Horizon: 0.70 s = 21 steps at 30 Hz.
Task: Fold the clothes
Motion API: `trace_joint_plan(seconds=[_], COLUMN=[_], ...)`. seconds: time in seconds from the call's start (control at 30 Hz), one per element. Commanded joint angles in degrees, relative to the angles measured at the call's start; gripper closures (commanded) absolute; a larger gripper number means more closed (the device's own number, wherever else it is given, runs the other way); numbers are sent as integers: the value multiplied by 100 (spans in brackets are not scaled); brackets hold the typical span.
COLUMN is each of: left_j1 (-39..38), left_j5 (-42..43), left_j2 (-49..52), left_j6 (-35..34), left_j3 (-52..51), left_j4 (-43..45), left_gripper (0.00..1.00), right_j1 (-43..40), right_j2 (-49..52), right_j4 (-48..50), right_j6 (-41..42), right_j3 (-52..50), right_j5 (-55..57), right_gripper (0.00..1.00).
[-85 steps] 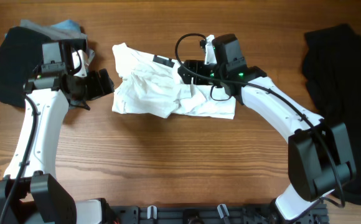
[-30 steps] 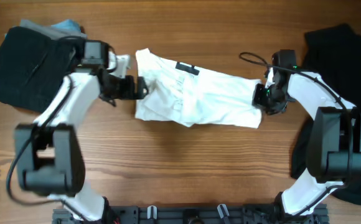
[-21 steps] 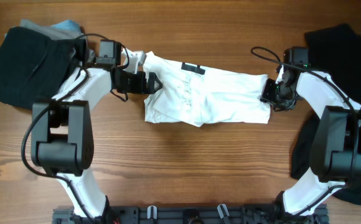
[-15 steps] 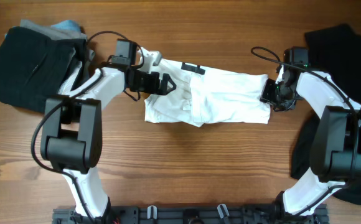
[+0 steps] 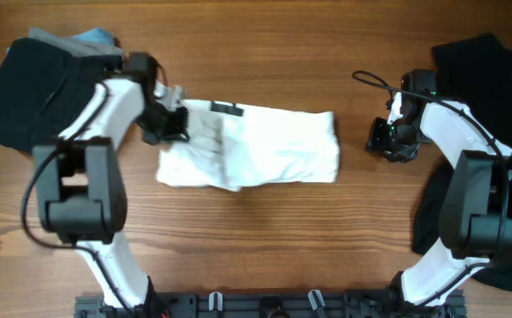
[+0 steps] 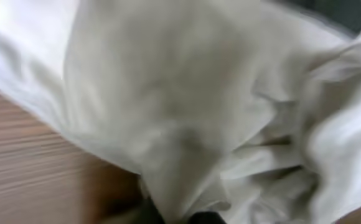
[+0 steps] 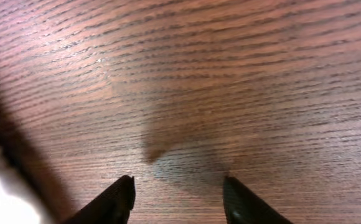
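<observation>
overhead: white t-shirt (image 5: 265, 146) pinched in left jaws.

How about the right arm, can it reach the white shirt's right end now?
Probably yes: the right gripper hangs open over the table beside the white shirt, nothing between them.

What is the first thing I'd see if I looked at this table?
A white T-shirt lies loosely folded in the middle of the wooden table, bright against the brown. The left fingers pinch one end of it, while the right fingers stand open over bare wood, apart from it. A black garment lies at the table's right edge.
</observation>
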Motion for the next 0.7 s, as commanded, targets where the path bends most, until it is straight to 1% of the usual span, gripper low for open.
trace_joint_plan(seconds=[0.0, 0.03, 0.1, 0.17, 0.27, 0.3, 0.33, 0.37, 0.4, 0.47, 0.5, 0.6, 0.67], left_j1=[-186, -457, -1003, -1784, -2994, -3224, -3512, -3685, -3886, -4048, -4096, -3976, -3707], left_j5=[142, 693, 1106, 1051, 208, 192, 173, 133, 133, 131, 133, 127, -37], left_j2=[-761, -787, -772, -754, -481, -374, -197, -44, 136, 214, 192, 50, -162], left_j6=[-35, -216, -481, -535, -1209, -1342, -1561, -1729, -1912, -1961, -1958, -1930, -1740], left_j3=[518, 518, 518, 518, 516, 516, 516, 516, 516, 516, 535, 855, 1246], left_j4=[-240, -216, -55, 190, 549, 625, 715, 763, 848, 1001, 1126, 901, 297], left_gripper=[96, 96, 96, 96, 96, 94, 87, 76, 57, 37, 32, 33, 34], right_j1=[4, 4, 4, 4, 4, 4, 4, 4, 4, 4, 4, 4, 4], right_j2=[-46, -46, -46, -46, -46, -46, -46, -46, -46, -46, -46, -48, -90], right_j4=[-2, 4, 15, 35, 35, 37, 48, 50, 48, 50, 50, 114, 157], right_j6=[-96, -98, -94, -96, -98, -98, -98, -96, -96, -101, -118, -162, -804], right_j3=[111, 111, 111, 111, 111, 111, 111, 111, 111, 111, 111, 114, 114], right_j5=[-160, -160, -160, -160, -160, -160, -162, -160, -162, -166, -245, -684, -1646], right_gripper=[47, 47, 46, 46, 44, 43, 43, 42, 42, 42, 41, 41, 41])
